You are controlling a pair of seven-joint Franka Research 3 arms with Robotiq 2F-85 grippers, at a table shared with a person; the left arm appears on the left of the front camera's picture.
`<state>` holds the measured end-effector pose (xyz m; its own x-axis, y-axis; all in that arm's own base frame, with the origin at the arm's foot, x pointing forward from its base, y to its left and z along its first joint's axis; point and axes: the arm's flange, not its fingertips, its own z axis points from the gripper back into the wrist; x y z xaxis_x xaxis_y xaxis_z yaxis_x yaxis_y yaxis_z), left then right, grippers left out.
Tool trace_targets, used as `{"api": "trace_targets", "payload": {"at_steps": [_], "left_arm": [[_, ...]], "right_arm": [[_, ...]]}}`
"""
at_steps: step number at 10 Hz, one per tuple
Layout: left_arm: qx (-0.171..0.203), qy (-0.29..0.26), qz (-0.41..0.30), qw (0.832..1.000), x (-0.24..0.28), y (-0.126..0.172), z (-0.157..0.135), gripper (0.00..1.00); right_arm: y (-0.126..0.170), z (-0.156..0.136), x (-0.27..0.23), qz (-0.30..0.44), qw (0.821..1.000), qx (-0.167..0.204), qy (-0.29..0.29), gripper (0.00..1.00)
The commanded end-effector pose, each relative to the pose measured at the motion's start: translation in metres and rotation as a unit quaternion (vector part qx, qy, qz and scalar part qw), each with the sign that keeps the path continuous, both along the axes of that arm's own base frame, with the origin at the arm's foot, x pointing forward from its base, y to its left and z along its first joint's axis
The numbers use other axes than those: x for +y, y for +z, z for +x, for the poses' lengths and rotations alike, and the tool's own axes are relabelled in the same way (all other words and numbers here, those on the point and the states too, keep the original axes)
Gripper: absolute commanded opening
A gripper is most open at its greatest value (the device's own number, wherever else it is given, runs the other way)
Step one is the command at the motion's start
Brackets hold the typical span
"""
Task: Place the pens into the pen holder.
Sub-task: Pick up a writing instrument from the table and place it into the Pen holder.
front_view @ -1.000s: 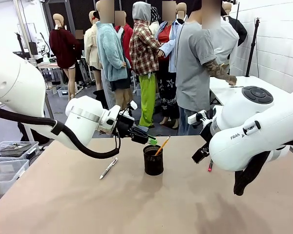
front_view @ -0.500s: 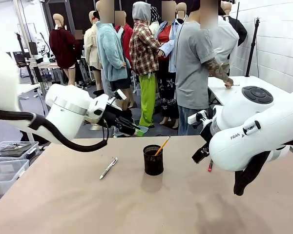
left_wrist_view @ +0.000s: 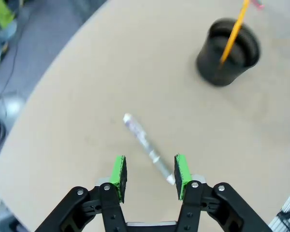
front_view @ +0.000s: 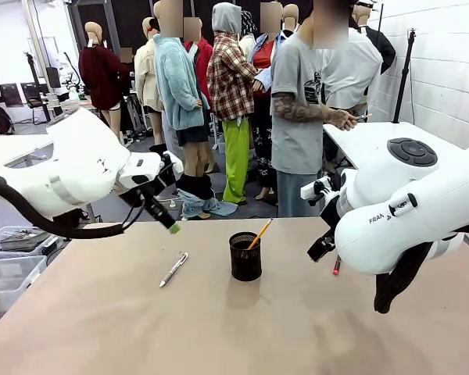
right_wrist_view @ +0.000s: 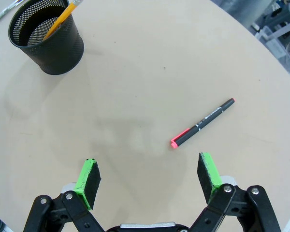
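**Pen sorting: one of three in the holder, two loose on the counter**

The tan counter (front_view: 219, 328) carries all task items.

Left arm (front_view: 70, 172): it enters from the left and is raised above the counter's far left part. Its fingers (left_wrist_view: 149, 159) stand partly spread with nothing between them. In the left wrist view they hang over the white-silver pen without touching it.

Right arm (front_view: 406, 211): it is held over the counter's right side. Its fingers (right_wrist_view: 148, 174) are spread wide and empty, above bare counter.

Clear plastic bins (front_view: 16, 273): two sit at the left edge, beside the counter. The farther one holds greyish items that cannot be identified.

Pen holder (front_view: 245, 262): a black wire-mesh cup, upright near the counter's middle. It contains one item, the yellow-orange pencil (front_view: 259, 233). The pencil leans against the rim, with its upper end sticking out towards the right arm's side.

White-silver pen (front_view: 173, 269): it lies flat on the counter, near the holder on the left arm's side and apart from it. It lies at a slant, with a pale barrel and a darker section.

Dark pen (right_wrist_view: 203, 123): it lies flat on the counter, well apart from the holder, on the right arm's side. It has a black barrel with pale print and a red-pink tip.
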<state>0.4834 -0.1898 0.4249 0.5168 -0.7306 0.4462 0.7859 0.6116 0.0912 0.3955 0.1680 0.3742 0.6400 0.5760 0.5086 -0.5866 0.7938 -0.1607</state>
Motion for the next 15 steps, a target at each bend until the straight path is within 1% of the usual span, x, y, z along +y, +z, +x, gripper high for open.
{"api": "trace_targets", "payload": {"at_steps": [1, 2, 4, 5, 6, 7, 8, 9, 11, 13, 14, 15], "left_arm": [[0.096, 0.048, 0.058, 0.993, -0.025, 0.036, 0.013, 0.53], [0.11, 0.063, 0.063, 0.99, -0.026, 0.031, 0.018, 0.53], [0.135, 0.06, 0.079, 0.986, -0.037, 0.018, 0.028, 0.53], [0.144, 0.069, 0.079, 0.984, -0.042, 0.008, 0.039, 0.73], [0.144, 0.082, 0.07, 0.984, -0.043, -0.003, 0.053, 0.73], [0.155, 0.092, 0.068, 0.981, -0.043, -0.017, 0.061, 0.73], [0.161, 0.085, 0.076, 0.98, -0.044, -0.034, 0.066, 0.73], [0.166, 0.096, 0.088, 0.977, -0.047, -0.046, 0.067, 0.73], [0.169, 0.109, 0.086, 0.976, -0.047, -0.061, 0.069, 0.73], [0.163, 0.126, 0.097, 0.974, -0.048, -0.079, 0.068, 0.73], [0.166, 0.13, 0.1, 0.972, -0.047, -0.089, 0.069, 0.73], [0.163, 0.123, 0.098, 0.974, -0.047, -0.098, 0.07, 0.73]], "right_arm": [[-0.001, -0.001, 0.0, 0.0, 1.0, 0.001, 0.0, 1.0], [-0.001, -0.001, 0.0, 0.0, 1.0, 0.001, 0.0, 1.0], [-0.001, -0.001, 0.0, 0.0, 1.0, 0.001, 0.0, 1.0], [-0.001, -0.001, 0.0, 0.0, 1.0, 0.001, 0.0, 1.0], [-0.001, -0.001, 0.0, 0.0, 1.0, 0.001, 0.0, 1.0], [-0.001, -0.001, 0.0, 0.0, 1.0, 0.001, 0.0, 1.0], [-0.001, -0.001, 0.0, 0.0, 1.0, 0.001, 0.0, 1.0], [-0.001, -0.001, 0.0, 0.0, 1.0, 0.001, 0.0, 1.0], [-0.001, -0.001, 0.0, 0.0, 1.0, 0.001, 0.0, 1.0], [-0.001, -0.001, 0.0, 0.0, 1.0, 0.001, 0.0, 1.0], [-0.001, -0.001, 0.0, 0.0, 1.0, 0.001, 0.0, 1.0], [-0.001, -0.001, 0.0, 0.0, 1.0, 0.001, 0.0, 1.0]]}}
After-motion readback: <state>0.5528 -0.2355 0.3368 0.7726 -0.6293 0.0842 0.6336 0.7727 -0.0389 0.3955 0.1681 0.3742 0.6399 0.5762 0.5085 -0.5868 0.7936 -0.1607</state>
